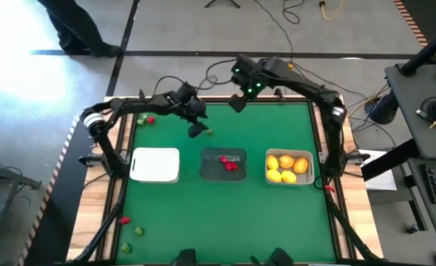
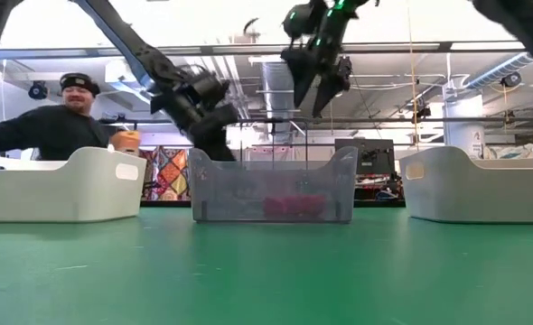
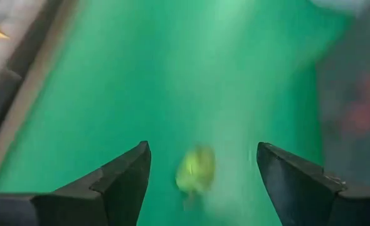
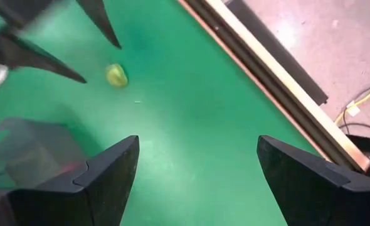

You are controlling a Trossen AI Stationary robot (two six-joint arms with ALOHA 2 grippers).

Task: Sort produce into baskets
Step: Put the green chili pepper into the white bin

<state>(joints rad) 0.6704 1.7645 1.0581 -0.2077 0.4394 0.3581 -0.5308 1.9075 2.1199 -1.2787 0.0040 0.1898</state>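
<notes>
A small green piece (image 1: 208, 131) lies on the green mat behind the dark tray; it also shows in the left wrist view (image 3: 195, 169) and the right wrist view (image 4: 116, 75). My left gripper (image 1: 196, 128) is open just above it, its fingers on either side and apart from it. My right gripper (image 1: 236, 102) is open and empty, high above the mat's far edge. The white tray (image 1: 156, 165) looks empty. The dark transparent tray (image 1: 223, 164) holds red bits. The pale tray (image 1: 290, 168) holds yellow and orange fruits.
Green and red bits (image 1: 145, 120) lie at the mat's far left. More red and green bits (image 1: 129, 229) lie at the near left edge. A person (image 2: 63, 122) stands behind the table, beyond the white tray.
</notes>
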